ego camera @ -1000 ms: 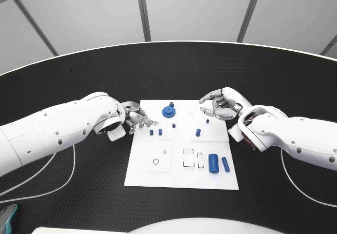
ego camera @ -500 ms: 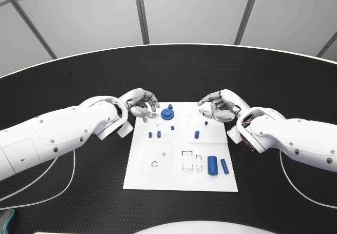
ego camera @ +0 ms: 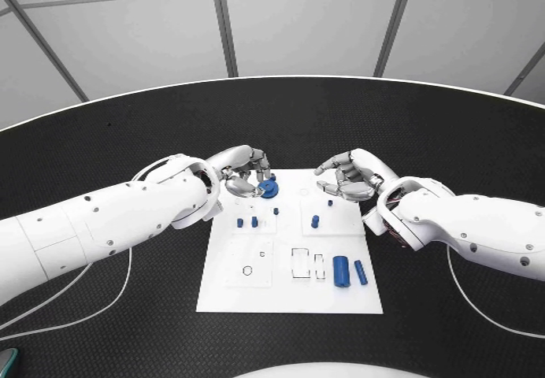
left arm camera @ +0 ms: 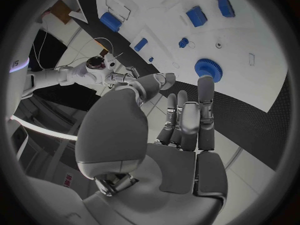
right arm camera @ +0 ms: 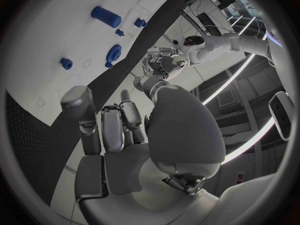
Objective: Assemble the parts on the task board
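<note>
Task board (ego camera: 256,272), a white plate, lies in the middle of the black table (ego camera: 113,315), its long side running away from the robot. Blue parts sit on it: a toothed gear (ego camera: 268,188) at the far edge, small pegs (ego camera: 256,222) left of centre, a short peg (ego camera: 316,220) right of centre, and two larger cylinders (ego camera: 343,271) lying side by side near the right edge of the near half. Outlined recesses (ego camera: 302,264) lie beside the cylinders, and a small ring mark (ego camera: 248,271) lies on the left panel.

Head view: left hand (ego camera: 243,172) hangs at the far left corner of the board, fingers curved over the gear; whether they touch it cannot be told from above. Right hand (ego camera: 350,176) hangs over the far right corner, fingers bent, nothing visible in them.

Left wrist view: fingertips (left arm camera: 205,82) of the left hand point at the gear (left arm camera: 208,69) and stand just short of it, with the palm bare, so this hand is released. The cylinders (left arm camera: 195,16) show farther off.

Right wrist view: right hand (right arm camera: 119,135) has its fingers bent and curled in over the board's edge (right arm camera: 37,70), grasping nothing. This view also shows the gear (right arm camera: 113,53) on edge, and the left hand (right arm camera: 159,65) close by it, over the board's far left corner.
</note>
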Action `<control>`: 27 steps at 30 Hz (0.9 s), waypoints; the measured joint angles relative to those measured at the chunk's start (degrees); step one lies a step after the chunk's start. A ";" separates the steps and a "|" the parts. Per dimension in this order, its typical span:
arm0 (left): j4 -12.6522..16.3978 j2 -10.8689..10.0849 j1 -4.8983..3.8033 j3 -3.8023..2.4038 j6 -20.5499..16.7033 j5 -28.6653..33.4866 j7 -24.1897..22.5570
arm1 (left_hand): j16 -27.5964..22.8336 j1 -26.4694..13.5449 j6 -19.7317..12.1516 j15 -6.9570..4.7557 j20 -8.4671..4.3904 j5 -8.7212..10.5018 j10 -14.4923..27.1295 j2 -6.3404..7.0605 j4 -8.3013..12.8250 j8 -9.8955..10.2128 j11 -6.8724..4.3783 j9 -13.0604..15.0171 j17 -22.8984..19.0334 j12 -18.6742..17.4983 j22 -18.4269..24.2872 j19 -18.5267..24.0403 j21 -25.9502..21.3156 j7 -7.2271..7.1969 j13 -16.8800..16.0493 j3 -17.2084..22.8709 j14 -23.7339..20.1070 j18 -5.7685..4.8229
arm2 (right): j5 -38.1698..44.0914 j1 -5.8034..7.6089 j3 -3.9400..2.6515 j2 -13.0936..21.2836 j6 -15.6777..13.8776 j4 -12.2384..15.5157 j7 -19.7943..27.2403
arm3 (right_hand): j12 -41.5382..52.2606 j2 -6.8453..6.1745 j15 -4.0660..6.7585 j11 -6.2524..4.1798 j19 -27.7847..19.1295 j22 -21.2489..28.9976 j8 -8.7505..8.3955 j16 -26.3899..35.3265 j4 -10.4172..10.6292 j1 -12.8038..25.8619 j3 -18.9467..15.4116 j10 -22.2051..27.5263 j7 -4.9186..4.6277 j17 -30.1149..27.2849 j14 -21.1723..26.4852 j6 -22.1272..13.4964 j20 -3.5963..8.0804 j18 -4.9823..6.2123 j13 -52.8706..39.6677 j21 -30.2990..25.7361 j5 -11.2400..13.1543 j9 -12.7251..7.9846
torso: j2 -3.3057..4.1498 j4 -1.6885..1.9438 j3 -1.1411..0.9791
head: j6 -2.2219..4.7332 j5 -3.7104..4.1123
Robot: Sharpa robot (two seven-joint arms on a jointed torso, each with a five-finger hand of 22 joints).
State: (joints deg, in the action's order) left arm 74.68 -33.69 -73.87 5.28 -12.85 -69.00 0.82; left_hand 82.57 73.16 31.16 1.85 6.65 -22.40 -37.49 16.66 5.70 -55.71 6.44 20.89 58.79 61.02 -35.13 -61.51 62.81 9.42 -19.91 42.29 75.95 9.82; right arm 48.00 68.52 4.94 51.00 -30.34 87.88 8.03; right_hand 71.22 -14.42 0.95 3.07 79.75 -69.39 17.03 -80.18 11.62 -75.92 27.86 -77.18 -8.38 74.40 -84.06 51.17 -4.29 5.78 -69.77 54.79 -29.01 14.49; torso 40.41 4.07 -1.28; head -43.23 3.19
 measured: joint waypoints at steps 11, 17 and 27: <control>-2.20 4.28 0.00 -0.01 2.51 -11.26 3.30 | 0.60 -2.16 0.00 0.02 0.00 -0.41 0.00 0.11 0.38 0.83 0.00 -1.10 0.79 -0.47 -0.20 0.00 0.54 0.00 1.16 -0.30 0.94 -0.01 | 0.00 0.00 0.00 -0.50 0.07 -0.22 0.11 | 0.00 0.00 0.00 0.00 0.00 0.00 0.00 0.00 0.00 0.00 0.00 0.00 0.00 0.00 0.00 0.00 0.00 0.00 0.00 0.00 0.00 0.00 | -0.03 0.01 0.05 | 0.32 0.98; -3.63 6.48 0.14 0.19 4.75 -12.74 3.62 | 0.60 -2.36 0.12 0.22 0.31 -0.41 0.00 0.15 0.39 0.95 0.00 -1.51 0.75 -0.67 -0.34 -0.32 0.54 0.11 1.54 -0.56 1.15 -0.01 | 0.00 -0.01 0.00 -0.81 -0.21 -0.33 0.22 | 0.00 0.00 0.00 0.00 0.00 0.00 0.00 0.00 0.00 0.00 0.00 0.00 0.00 0.00 0.00 0.00 0.00 0.00 0.00 0.00 0.00 0.01 | 0.00 0.01 0.05 | 0.32 1.26; -5.49 8.27 1.28 0.36 6.49 -13.39 3.78 | 1.12 -2.57 1.05 0.13 0.21 -0.41 -0.22 -0.05 0.39 1.33 -0.19 -1.94 2.10 -0.69 -1.93 -1.47 1.58 0.20 2.00 -0.56 2.07 -0.01 | 0.00 -0.01 -0.01 -0.84 -1.21 -0.46 0.57 | 0.00 0.00 0.00 0.17 0.00 0.00 0.00 0.00 0.00 0.00 0.00 0.16 0.00 0.00 0.00 0.00 0.00 0.00 0.12 0.00 0.00 0.01 | 0.01 -0.04 0.05 | 0.18 1.46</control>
State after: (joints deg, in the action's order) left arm 69.19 -25.42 -72.59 5.65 -6.36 -82.39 4.60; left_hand 83.69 70.59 32.21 1.98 6.86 -22.80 -37.70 16.61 6.09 -54.38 6.25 18.95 60.89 60.32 -37.06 -62.97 64.40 9.62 -17.91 41.73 78.02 9.81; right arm 48.00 68.52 4.93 50.16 -31.54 87.42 8.60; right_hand 71.22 -14.42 0.95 3.24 79.75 -69.40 17.03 -80.18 11.62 -75.92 27.86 -77.02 -8.38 74.40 -84.06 51.17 -4.29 5.77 -69.65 54.79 -29.01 14.50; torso 40.41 4.03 -1.22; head -43.05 4.65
